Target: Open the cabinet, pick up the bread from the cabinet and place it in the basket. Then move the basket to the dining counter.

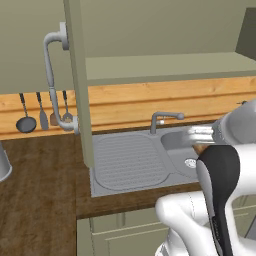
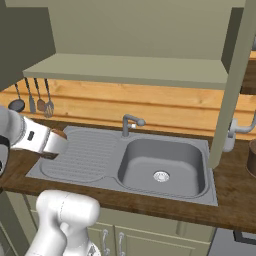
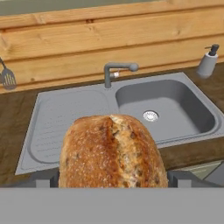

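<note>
My gripper point(image 3: 113, 180) is shut on the bread point(image 3: 112, 152), a crusty orange-brown loaf that hides most of both fingers. From the base views the bread point(image 1: 200, 148) point(image 2: 59, 133) peeks out of the gripper point(image 1: 201, 145) point(image 2: 56, 140) above the sink's drainboard. The cabinet point(image 1: 165, 67) point(image 2: 130, 67) stands open, its shelf bare. Its door point(image 1: 79, 85) point(image 2: 234, 85) is swung out edge-on, with the grey bar handle point(image 1: 51, 80) on it. A brown basket point(image 2: 252, 159) is cut off by the right edge on the counter. The dining counter is out of view.
A steel sink point(image 1: 130, 162) point(image 2: 160, 167) point(image 3: 168, 105) with a faucet point(image 3: 116, 70) lies below the hand. Utensils point(image 1: 26, 122) point(image 2: 32, 100) hang on the wooden wall. A soap bottle point(image 3: 208, 63) stands right of the sink, and a grey pot point(image 1: 2, 162) at far left.
</note>
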